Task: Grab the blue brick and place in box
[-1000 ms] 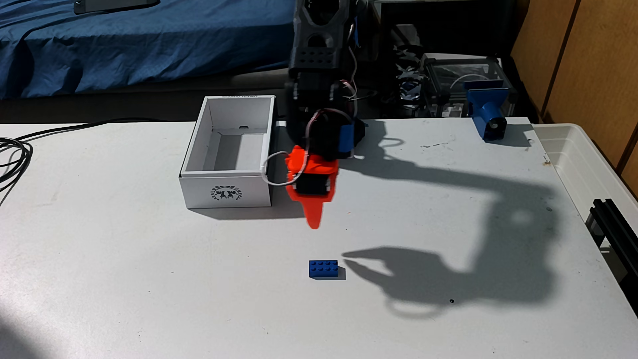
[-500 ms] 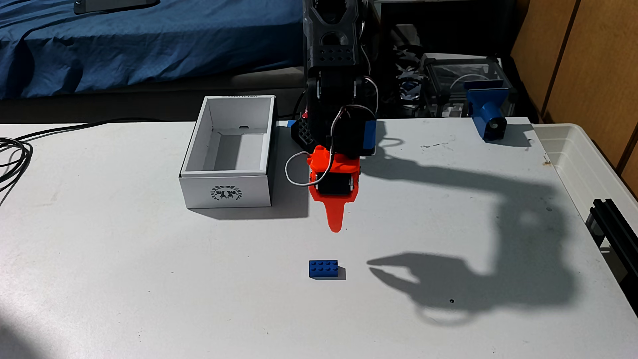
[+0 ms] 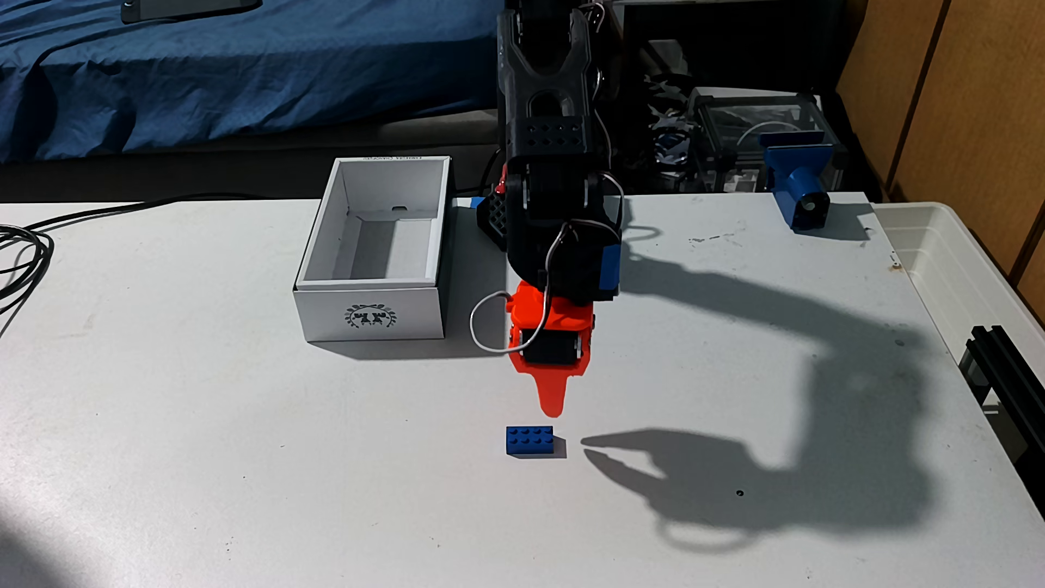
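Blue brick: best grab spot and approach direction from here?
Pinch the blue brick across its short width, on the two long smooth side walls, coming straight down from above. It lies flat on the table, studs up, long axis left-right in the fixed view, with nothing beside it. The gripper hangs just behind its right end, so it probably needs a small shift left and toward the camera first.

Blue brick (image 3: 530,440) flat, studs up, well apart from open white box (image 3: 370,314)

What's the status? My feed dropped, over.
Gripper empty, above table, just behind blue brick; jaw state unclear. Brick flat on table, untouched. Box open, nothing between them.
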